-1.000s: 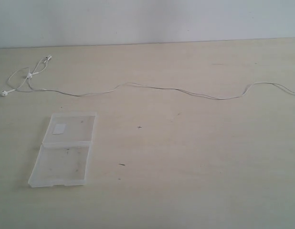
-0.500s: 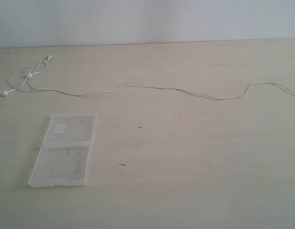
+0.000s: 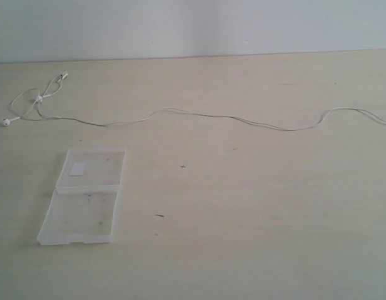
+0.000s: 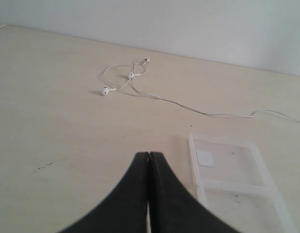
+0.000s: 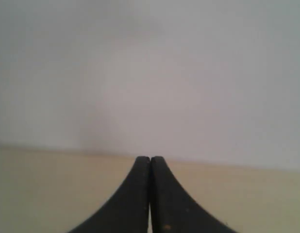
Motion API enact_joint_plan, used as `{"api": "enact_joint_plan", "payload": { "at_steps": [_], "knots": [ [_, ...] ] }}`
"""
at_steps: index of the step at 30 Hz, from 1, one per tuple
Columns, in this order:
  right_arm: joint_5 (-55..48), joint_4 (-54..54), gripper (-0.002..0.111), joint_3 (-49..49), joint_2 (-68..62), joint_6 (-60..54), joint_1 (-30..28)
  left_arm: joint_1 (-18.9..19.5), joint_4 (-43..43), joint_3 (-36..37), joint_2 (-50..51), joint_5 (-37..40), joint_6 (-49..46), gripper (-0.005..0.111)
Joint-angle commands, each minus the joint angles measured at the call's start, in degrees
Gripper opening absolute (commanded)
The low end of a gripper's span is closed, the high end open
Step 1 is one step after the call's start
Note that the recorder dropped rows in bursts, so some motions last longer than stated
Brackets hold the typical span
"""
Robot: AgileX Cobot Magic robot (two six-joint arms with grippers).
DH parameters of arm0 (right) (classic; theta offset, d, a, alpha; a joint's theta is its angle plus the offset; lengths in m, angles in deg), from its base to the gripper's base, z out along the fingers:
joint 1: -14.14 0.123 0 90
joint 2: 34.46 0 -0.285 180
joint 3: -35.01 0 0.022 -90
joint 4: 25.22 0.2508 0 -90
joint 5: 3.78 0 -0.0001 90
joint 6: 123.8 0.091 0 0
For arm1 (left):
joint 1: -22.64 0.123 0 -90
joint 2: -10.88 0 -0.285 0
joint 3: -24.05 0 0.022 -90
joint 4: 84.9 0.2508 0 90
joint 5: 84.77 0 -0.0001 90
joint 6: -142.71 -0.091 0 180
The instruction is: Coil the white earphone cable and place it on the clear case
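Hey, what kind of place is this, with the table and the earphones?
Probably a test bench or lab rather than a home: a bare pale wooden table stands against a plain white wall, with only a white earphone cable and a clear case laid out.

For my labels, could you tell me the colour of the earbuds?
The earbuds are white, clearest in the left wrist view.

L gripper & R gripper both closed, prob. holding nothing.
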Motion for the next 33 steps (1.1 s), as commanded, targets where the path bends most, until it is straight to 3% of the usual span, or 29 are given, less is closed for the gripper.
{"api": "enact_joint_plan", "payload": {
  "at_steps": [1,3,6,9,17,26,33],
  "knots": [
    [-33.57,0.38,0.000,-17.77,-16.89,-24.06,0.05,0.03,-0.30,0.11,-0.35,-0.43,0.33,0.000],
    [-46.66,6.40,0.000,-22.95,-23.93,-42.18,0.15,0.03,-0.30,0.11,-0.35,-0.43,0.33,0.000],
    [-52.97,8.62,0.000,-26.40,-30.14,-54.04,0.64,0.03,-0.30,0.11,-0.35,-0.43,0.33,0.000],
    [-53.67,6.53,0.006,-30.07,-35.11,-53.12,1.22,0.03,-0.30,0.11,-0.35,-0.43,0.33,0.000],
    [-53.67,9.53,0.040,-42.75,-47.19,-51.50,2.81,0.03,-0.30,0.11,-0.35,-0.43,0.33,0.000],
    [-53.67,6.78,0.044,-51.45,-55.13,-54.68,13.31,0.03,-0.30,0.11,-0.35,-0.43,0.33,0.000],
    [-51.94,6.91,0.044,-56.94,-58.88,-55.58,17.94,0.03,-0.30,0.11,-0.35,-0.43,0.33,0.000]
  ]
}}
